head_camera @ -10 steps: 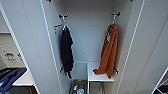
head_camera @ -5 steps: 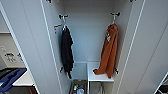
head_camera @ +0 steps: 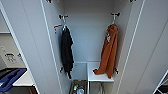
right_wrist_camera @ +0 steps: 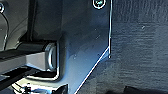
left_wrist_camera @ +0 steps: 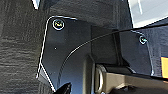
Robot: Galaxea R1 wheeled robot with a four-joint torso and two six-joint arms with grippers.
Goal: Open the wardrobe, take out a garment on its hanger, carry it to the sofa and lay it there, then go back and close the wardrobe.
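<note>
- The wardrobe [head_camera: 87, 37] is seen open in the head view, with its left door [head_camera: 27, 42] swung out toward the picture's left and its right door [head_camera: 150, 47] swung out toward the right.
- The orange garment [head_camera: 109, 52] is hung at the right side of the wardrobe interior, close to the right inner wall.
- A small white mark is seen on the garment's upper front.
- The hanger [head_camera: 114, 18] is seen as a thin pale hook above the garment's collar, caught on a dark fitting near the top of the right wall.
- The garment's lower hem is draped onto the right part of a white shelf [head_camera: 100, 75] at the bottom of the interior, touching its surface.
- A black garment [head_camera: 67, 51] is hung at the left side of the interior, well apart from the orange one, from a similar dark fitting.
- Left of the shelf, near the wardrobe's floor, a box [head_camera: 78, 88] with small mixed items is seen; the items cannot be told.
- A blue object [head_camera: 10, 78] is seen at the lower left corner of the head view, outside the left door.
- In both wrist views, dark robot plates are seen over dark carpet [right_wrist_camera: 140, 50].
- The jaws of both grippers stand open, and nothing is held.
</note>
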